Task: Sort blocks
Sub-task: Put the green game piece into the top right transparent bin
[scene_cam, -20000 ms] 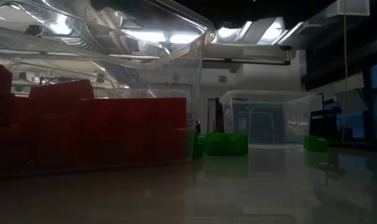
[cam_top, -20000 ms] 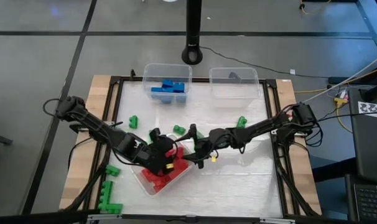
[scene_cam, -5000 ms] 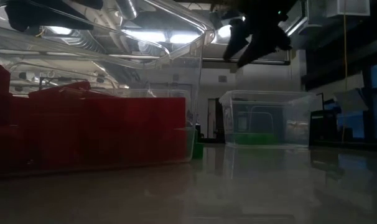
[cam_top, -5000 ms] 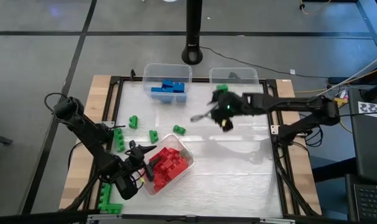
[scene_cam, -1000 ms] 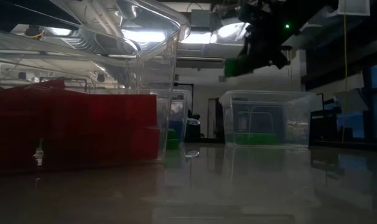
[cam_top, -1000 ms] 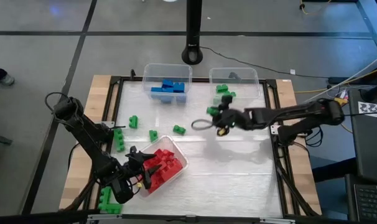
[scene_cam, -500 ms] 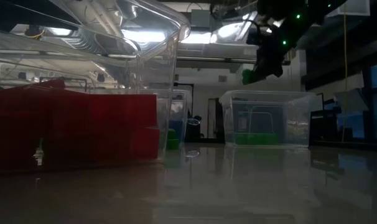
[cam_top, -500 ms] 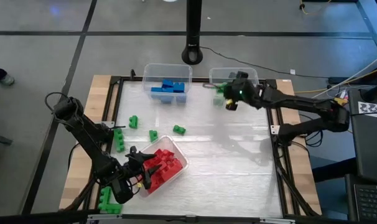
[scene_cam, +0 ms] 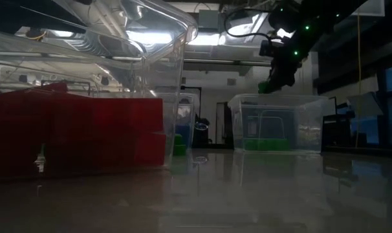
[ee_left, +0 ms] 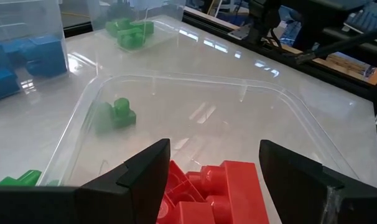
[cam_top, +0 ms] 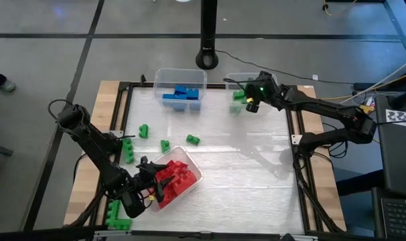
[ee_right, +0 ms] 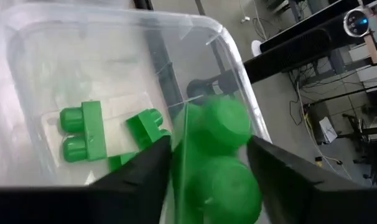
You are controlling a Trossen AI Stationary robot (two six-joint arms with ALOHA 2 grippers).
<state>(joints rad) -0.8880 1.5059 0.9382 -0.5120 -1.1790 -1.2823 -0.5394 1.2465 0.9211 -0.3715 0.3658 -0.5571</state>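
Note:
My right gripper [cam_top: 247,100] [ee_right: 210,155] hangs over the left end of the clear bin [cam_top: 278,84] at the table's far right, opening around a green block [ee_right: 216,158]. Three green blocks [ee_right: 83,130] lie on that bin's floor. My left gripper [cam_top: 149,186] [ee_left: 214,149] reaches into the near-left corner of the clear bin [cam_top: 193,167] that holds the red blocks [cam_top: 176,179]. Its fingers stand apart with red blocks [ee_left: 223,183] between them. Loose green blocks [cam_top: 165,144] rest on the table at the left. My right gripper has the green block between its two fingers, coming slanting down from the table's right. The block is lifted clear, above the bin's open top. My left gripper: whether its fingers touch the red blocks between them, I cannot tell.
A clear bin with blue blocks [cam_top: 179,94] stands at the far edge, left of the green one. More green blocks lie at the left edge [cam_top: 128,148] and near-left corner [cam_top: 116,214]. A black post [cam_top: 208,33] rises behind the bins.
My right gripper has moved from over the table's middle toward the far edge and to the right, ending above the far right bin, and its wrist has turned on the way.

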